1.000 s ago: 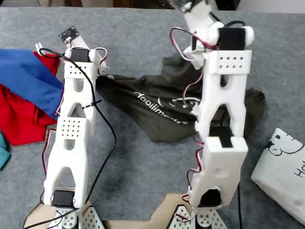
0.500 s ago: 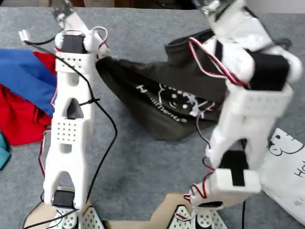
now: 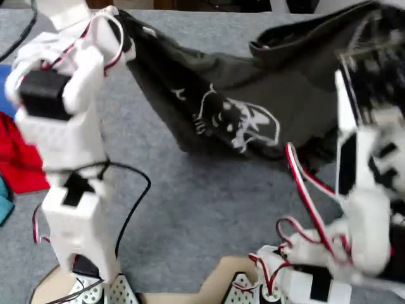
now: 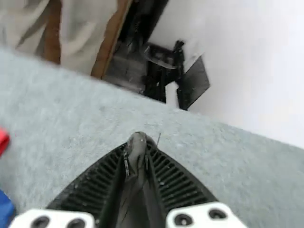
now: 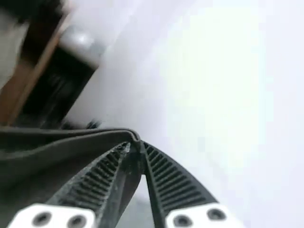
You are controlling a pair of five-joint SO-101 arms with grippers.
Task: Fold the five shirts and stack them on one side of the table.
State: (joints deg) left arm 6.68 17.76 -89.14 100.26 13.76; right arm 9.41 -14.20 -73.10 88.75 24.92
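**Supervisor:** Report the high view.

**Operator:** I see the dark green shirt (image 3: 234, 107) stretched between both arms, with its white print facing up. The left arm (image 3: 63, 126) has one corner at the far left. The right arm (image 3: 364, 190) has the opposite end at the far right. The middle of the shirt sags toward the grey tabletop (image 3: 190, 215), and I cannot tell whether it touches. A red shirt (image 3: 19, 158) lies on the tabletop at the left edge, beside the left arm.

**Supervisor:** Report the left wrist view.

**Operator:** The left tool (image 4: 137, 142) is narrow, with a fold of the dark fabric clamped between its ribbed pads. The tabletop extends beyond the tips.

**Supervisor:** Report the right wrist view.

**Operator:** The right tool (image 5: 135, 142) is also narrow and is pinching the shirt's edge at its tips. The fabric runs off to one side from there. A pale wall (image 5: 228, 71) is behind it.
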